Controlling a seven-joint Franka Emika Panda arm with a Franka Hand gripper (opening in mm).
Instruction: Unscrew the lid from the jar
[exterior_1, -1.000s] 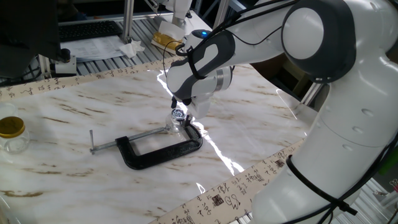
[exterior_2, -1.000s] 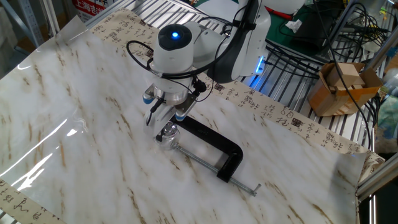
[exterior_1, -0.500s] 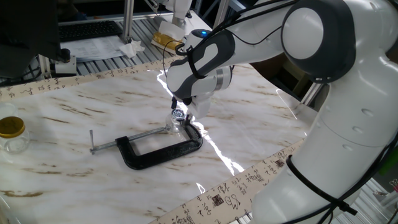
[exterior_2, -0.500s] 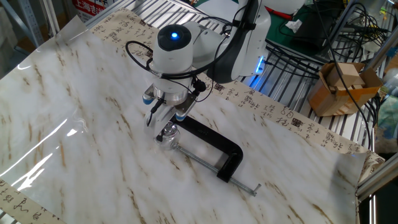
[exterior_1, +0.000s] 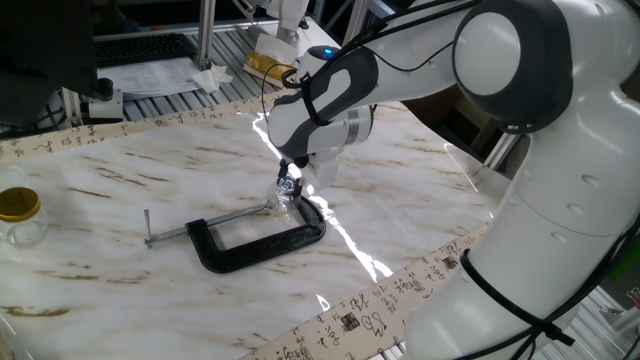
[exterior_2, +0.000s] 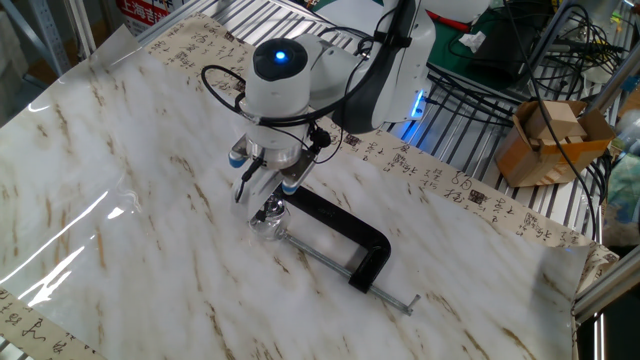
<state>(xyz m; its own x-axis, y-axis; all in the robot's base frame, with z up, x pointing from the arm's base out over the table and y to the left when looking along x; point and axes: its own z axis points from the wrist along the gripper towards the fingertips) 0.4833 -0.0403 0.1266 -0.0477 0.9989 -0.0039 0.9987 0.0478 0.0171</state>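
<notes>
Currently: we log gripper (exterior_2: 268, 197) directly over lid (exterior_2: 271, 210), fingers either side; grip unclear, cannot tell. Jar (exterior_1: 285, 197) stands by clamp (exterior_1: 262, 244) jaw, screw handle at 9 o'clock. Step, we judge: seating grasp. Next: squeeze, twist off.

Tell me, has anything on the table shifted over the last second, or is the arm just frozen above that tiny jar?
Barely anything. The silver lid still sits on the tiny jar, right under the claw, as before. Whether the claw actually pinches it is too small to tell. The black C-clamp, the jar itself and the bigger jar with the yellow lid stayed put.
</notes>
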